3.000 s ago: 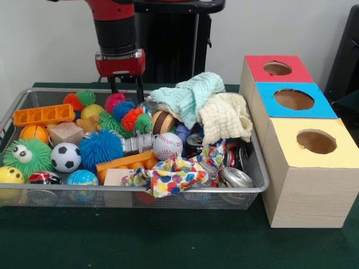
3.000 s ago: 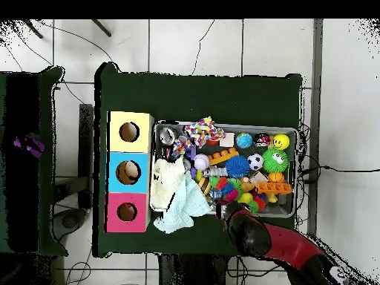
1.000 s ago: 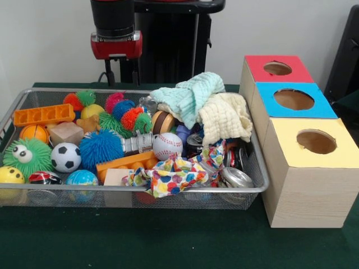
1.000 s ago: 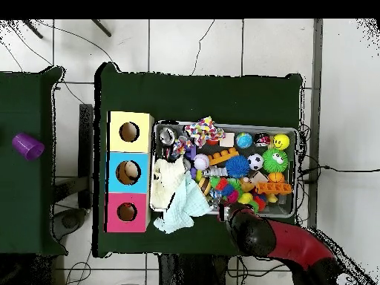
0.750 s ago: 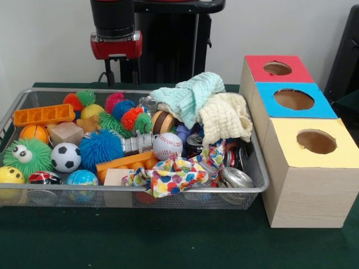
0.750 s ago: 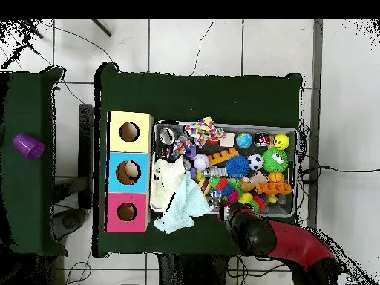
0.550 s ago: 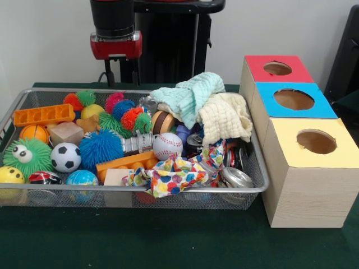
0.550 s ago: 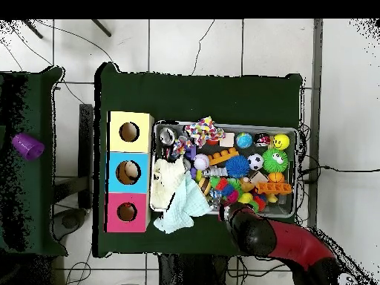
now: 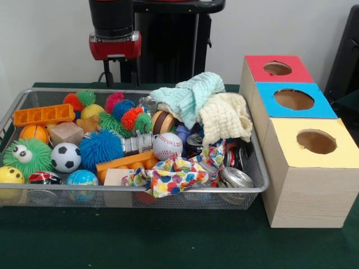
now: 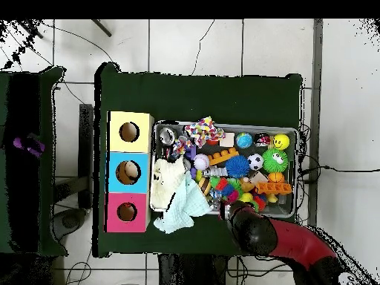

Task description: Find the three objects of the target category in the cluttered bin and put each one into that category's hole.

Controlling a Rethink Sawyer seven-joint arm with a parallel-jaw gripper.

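Note:
A wire bin [image 9: 168, 190] holds a heap of toys. Three cloths lie at its right end: teal [image 9: 193, 92], cream [image 9: 224, 115] and polka-dot [image 9: 168, 176]. A baseball [image 9: 167, 145], soccer ball [image 9: 65, 157], blue spiky ball [image 9: 101, 148], green spiky ball with eyes [image 9: 27, 156] and orange block [image 9: 44, 115] fill the rest. Beside the bin stands a wooden box with a red hole [image 9: 277, 68], blue hole [image 9: 293, 99] and yellow hole [image 9: 316, 141]. My gripper [image 9: 120, 75] hangs open and empty above the bin's far rim, over the small spiky balls [image 9: 120, 106]. From overhead, the arm [image 10: 256, 231] hides the gripper.
Crushed cans [image 9: 236, 177] lie under the cloths at the bin's right corner. Green cloth covers the table [image 9: 168, 241]. In the overhead view the box [image 10: 129, 172] sits left of the bin [image 10: 226, 125], and a small purple object [image 10: 28, 144] lies on a side table.
Since three seconds ago my gripper has risen from the bin's far rim and shifted slightly left. Over the last second it has barely moved. The toys are unmoved.

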